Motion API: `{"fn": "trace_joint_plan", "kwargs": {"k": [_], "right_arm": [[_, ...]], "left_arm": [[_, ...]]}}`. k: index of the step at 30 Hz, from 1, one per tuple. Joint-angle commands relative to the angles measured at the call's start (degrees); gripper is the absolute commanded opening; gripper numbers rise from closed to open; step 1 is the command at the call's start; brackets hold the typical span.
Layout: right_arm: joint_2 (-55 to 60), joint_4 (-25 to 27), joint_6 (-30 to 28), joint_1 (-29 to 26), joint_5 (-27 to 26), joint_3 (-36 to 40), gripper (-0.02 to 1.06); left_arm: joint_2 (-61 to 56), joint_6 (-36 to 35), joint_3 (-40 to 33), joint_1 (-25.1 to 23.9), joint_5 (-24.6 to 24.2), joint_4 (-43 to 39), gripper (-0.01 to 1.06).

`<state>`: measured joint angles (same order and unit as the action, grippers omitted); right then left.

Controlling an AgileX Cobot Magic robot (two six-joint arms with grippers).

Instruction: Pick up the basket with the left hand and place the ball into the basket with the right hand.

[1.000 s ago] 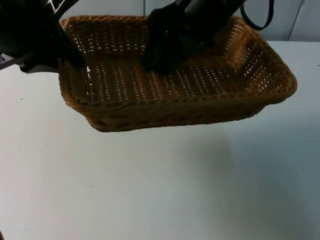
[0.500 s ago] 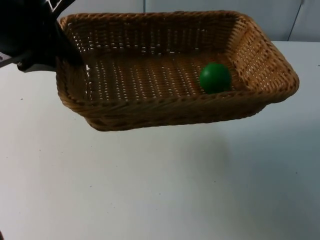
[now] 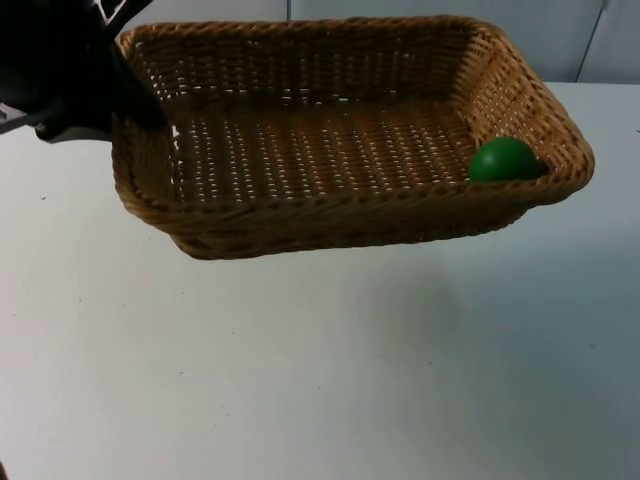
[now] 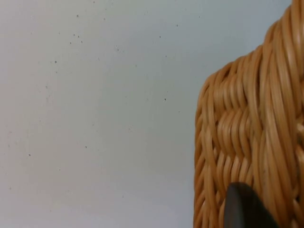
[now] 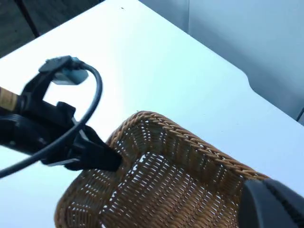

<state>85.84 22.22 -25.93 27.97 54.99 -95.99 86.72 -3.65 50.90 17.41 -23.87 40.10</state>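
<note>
Left gripper [image 3: 150, 118] fingers clamped on basket [image 3: 330, 215] rim, ball [image 3: 503, 160] lying in far corner; right gripper's fingers: cannot tell.

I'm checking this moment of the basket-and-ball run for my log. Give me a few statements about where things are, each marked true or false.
1. The green ball lies inside the basket. True.
2. The ball sits at the basket end held by the left gripper. False: it lies at the opposite end, against the wall far from that gripper.
3. The left gripper grips the basket's rim. True: the right wrist view shows it clamped there.
4. The basket rests flat on the table. False: it hangs above it, casting a faint shadow below.
5. The basket is made of blue plastic. False: it is brown wicker.
</note>
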Motion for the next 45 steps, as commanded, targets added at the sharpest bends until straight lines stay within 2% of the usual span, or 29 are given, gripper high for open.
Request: {"fn": "trace_joint_plan", "kwargs": {"k": [1,11,17,21,22,24,25,29,30,32,39,42,44,45], "right_arm": [[-1.7,0.0,0.1,0.0,1.3,-0.2,0.0],[-5.1,0.3,0.9,0.0,6.4,-0.2,0.0],[-5.1,0.3,2.7,0.0,8.5,-0.2,0.0],[-5.1,0.3,3.5,0.0,8.5,-0.2,0.0],[-5.1,0.6,3.5,0.0,8.5,-0.2,0.0],[-5.1,0.6,3.6,0.0,8.4,-0.2,0.0],[-5.1,0.6,3.6,0.0,8.4,-0.2,0.0],[-5.1,0.8,4.1,0.0,6.9,-0.2,0.0],[-5.1,0.8,4.1,0.0,6.9,-0.2,0.0],[-5.1,1.7,4.1,0.0,6.3,-0.2,0.0],[-5.1,2.0,4.1,0.0,5.1,-0.2,0.0],[-5.1,1.8,4.0,0.0,5.0,-0.2,0.0],[-5.1,1.8,4.0,0.0,4.9,-0.2,0.0],[-5.1,1.8,4.0,0.0,4.9,-0.2,0.0]], "left_arm": [[1.0,0.9,0.3,0.1,1.7,1.3,0.0],[10.4,8.5,0.3,-0.8,3.3,1.3,0.0],[12.5,11.2,0.3,-5.4,2.7,1.3,0.0],[12.6,11.6,0.3,-6.4,2.7,1.3,0.01],[12.6,13.2,0.3,-6.4,3.0,1.3,0.03],[12.6,14.7,0.3,-6.4,3.0,1.5,0.15],[12.6,14.7,0.3,-6.4,3.0,1.5,0.15],[12.8,15.1,0.3,-6.4,2.0,1.7,0.53],[12.8,15.1,0.3,-6.4,2.0,1.7,0.53],[12.8,15.3,0.3,-6.4,0.4,0.8,0.67],[12.4,12.6,0.4,-6.4,-2.3,-12.4,0.68],[11.9,11.6,1.2,-6.4,-3.1,-15.2,0.68],[11.5,10.9,3.3,-6.4,-6.3,-17.1,0.66],[11.5,10.3,4.7,-6.4,-9.3,-18.1,0.61]]}}
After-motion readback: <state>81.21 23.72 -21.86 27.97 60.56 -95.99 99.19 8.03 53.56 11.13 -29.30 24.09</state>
